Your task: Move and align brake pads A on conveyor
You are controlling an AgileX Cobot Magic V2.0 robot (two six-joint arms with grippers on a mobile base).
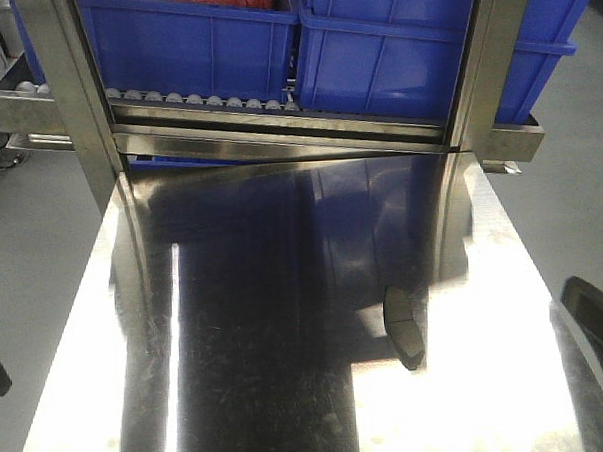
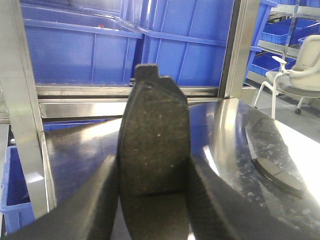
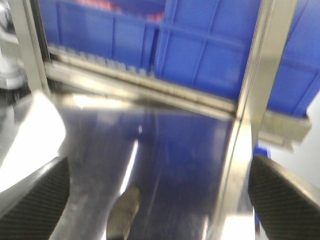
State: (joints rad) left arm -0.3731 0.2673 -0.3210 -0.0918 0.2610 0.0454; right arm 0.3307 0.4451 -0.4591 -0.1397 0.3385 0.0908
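Observation:
In the left wrist view my left gripper (image 2: 152, 197) is shut on a dark grey brake pad (image 2: 152, 135). The pad stands upright between the fingers, a small notch at its top edge. A second brake pad (image 1: 403, 327) lies flat on the shiny steel table (image 1: 289, 387); the same pad (image 2: 277, 174) appears to the right in the left wrist view. My right gripper (image 3: 160, 200) is open above the table, with that lying pad (image 3: 125, 215) blurred below, nearer its left finger (image 3: 40, 200). The conveyor is in view behind the table.
Blue plastic bins (image 1: 374, 43) sit on a roller rack (image 1: 206, 100) behind the table's far edge, framed by steel uprights (image 1: 65, 86). A dark part of my right arm (image 1: 597, 338) shows at the table's right edge. A white chair (image 2: 300, 75) stands far right.

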